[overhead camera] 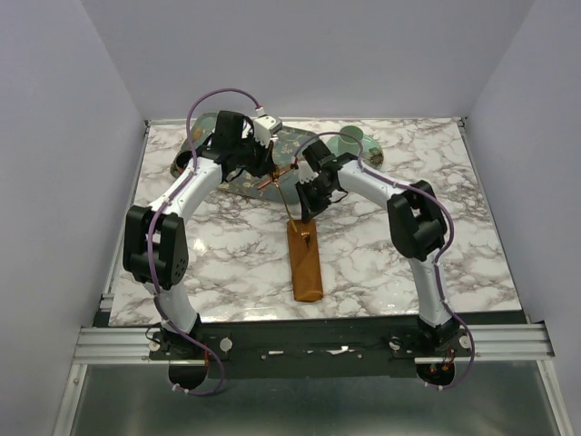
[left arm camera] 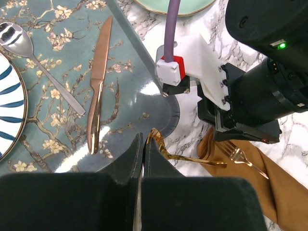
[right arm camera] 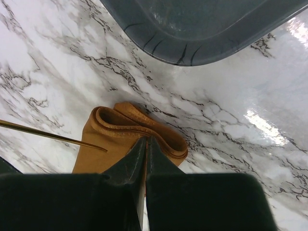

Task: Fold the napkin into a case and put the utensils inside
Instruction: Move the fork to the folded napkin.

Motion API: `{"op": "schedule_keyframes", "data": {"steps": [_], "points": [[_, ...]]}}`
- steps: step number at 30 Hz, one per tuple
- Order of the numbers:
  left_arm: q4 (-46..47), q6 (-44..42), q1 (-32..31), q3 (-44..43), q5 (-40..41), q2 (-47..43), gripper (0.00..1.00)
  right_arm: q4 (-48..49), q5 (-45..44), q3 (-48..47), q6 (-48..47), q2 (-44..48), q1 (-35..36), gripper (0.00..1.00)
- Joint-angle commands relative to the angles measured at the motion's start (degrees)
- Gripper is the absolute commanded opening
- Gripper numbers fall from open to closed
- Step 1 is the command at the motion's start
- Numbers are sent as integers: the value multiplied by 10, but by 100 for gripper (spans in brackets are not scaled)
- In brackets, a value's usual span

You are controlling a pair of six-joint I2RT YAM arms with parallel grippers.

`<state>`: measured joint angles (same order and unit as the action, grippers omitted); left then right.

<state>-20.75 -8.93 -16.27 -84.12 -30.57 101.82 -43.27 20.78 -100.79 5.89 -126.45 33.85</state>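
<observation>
Enclosure: plain pale walls (overhead camera: 54,209) stand around three sides of the tray.

Table (overhead camera: 390,254): glossy white marble with grey veins. It carries the tray and shows bare on the tray's near side.

Tray (left arm camera: 130,86): teal-green with a blossom-branch pattern and a shiny surface.

Left gripper (left arm camera: 143,144): over the tray's near rim, jaws fully together. They pinch one end of a slim copper-gold utensil (left arm camera: 192,158); which piece it is I cannot tell. The utensil points off the tray, out over the marble, and its free end hangs at the mouth of the case.

Right gripper (right arm camera: 146,142): just off the tray's near rim, pointing down. The jaws are narrowed to a thin seam, and the tips nip the cloth lip at the case's mouth.

Case (overhead camera: 305,268): the rust-orange napkin, folded into a long narrow strip, lies flat on the marble. Its mouth end is nearest the tray and just clear of the rim; the rest runs straight away from the tray. The looped layers at the mouth stand slightly apart.

Plates: a blue-striped white plate (left arm camera: 6,110) sits on the tray, only partly in view. A mint-green plate (left arm camera: 175,6) with a gold rim sits just off the tray's rim.

Cutlery: a copper knife (left arm camera: 98,82) lies flat on the tray, with a silver spoon (left arm camera: 38,72) beside it, not touching. A fork (left arm camera: 238,155) lies on the case cloth with its tines toward the tray; whether a layer covers its handle I cannot tell.
</observation>
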Motion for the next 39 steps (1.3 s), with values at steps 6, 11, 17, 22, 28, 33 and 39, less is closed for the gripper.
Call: {"op": "schedule_keyframes", "data": {"steps": [6,11,17,22,28,33,39], "points": [[6,0,-3,13,-5,0,0,-3,0,31,-8,29,10,12],[11,-16,-5,15,-46,-14,0,6,13,17,-9,59,10,20],[-25,-54,-6,12,-91,-27,0,14,20,28,-22,104,-2,33],[-83,-97,-10,8,-132,-11,0,7,27,52,-19,119,-32,41],[-153,-121,-14,-29,-191,33,0,-11,66,57,-29,129,-98,71],[-156,-106,-17,-39,-233,69,0,-12,88,63,-40,141,-133,94],[-151,-99,-18,-55,-260,105,0,-21,100,70,-42,144,-145,97]]}}
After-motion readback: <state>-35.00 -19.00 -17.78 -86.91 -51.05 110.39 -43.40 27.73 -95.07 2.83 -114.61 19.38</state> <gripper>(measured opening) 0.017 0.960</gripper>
